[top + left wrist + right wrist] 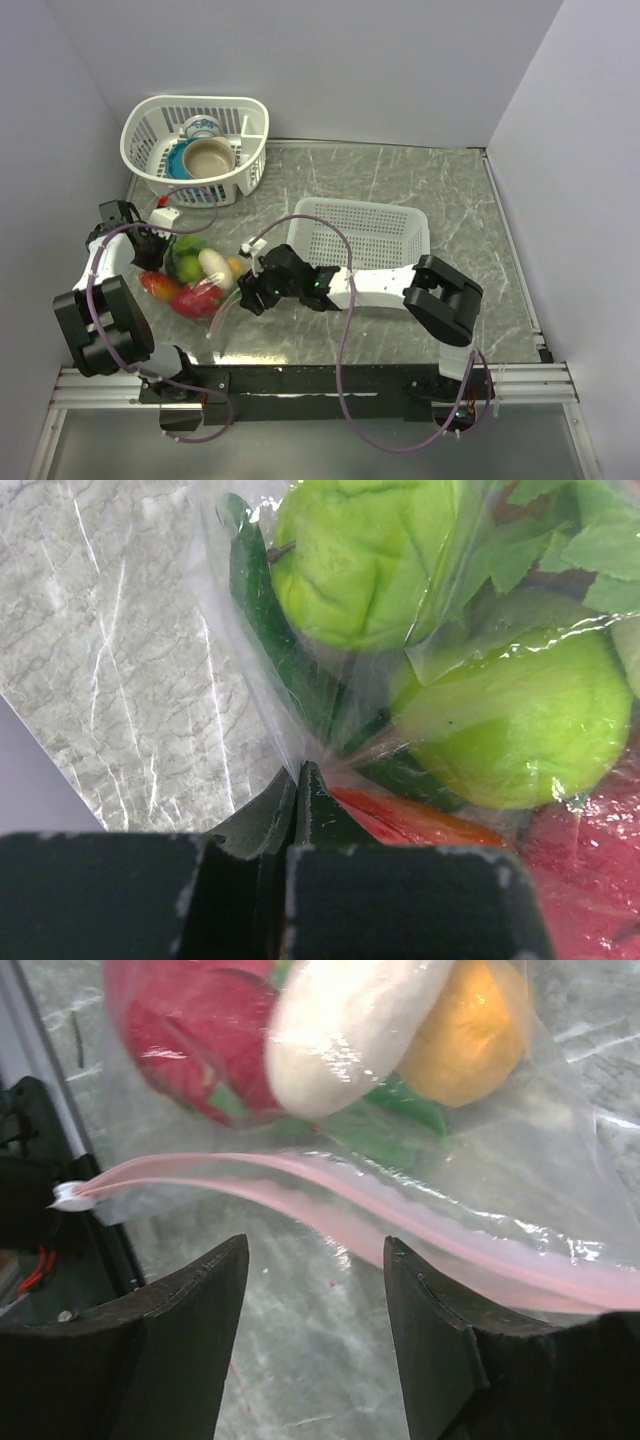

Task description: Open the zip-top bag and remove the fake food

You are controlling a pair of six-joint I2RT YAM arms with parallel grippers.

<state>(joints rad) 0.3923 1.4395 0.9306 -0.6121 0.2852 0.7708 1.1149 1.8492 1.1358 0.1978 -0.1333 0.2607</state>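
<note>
The zip-top bag (205, 300) lies on the worktop (450, 190) close to its left edge, toward the near-left corner, bulging with the fake food (190, 268). The left pincer (298, 782) is clenched on a fold of the clear film on the bag's side facing the left edge, with green pieces just beyond its tips. The right pincer (315, 1260) is released, jaws wide. The pale pink zipper strip (330, 1195) runs across just ahead of the gap, with a small white tab (70, 1195) at its end toward the near edge. The step in hand looks like getting a hold on the seal. To do it well, the right pincer should advance until only one lip of the strip sits between the jaws, and clamp on the pink band rather than the slippery film. It should then pull away from the left pincer's anchor, which must hold firm; grabbing both lips would leave the seal shut
</note>
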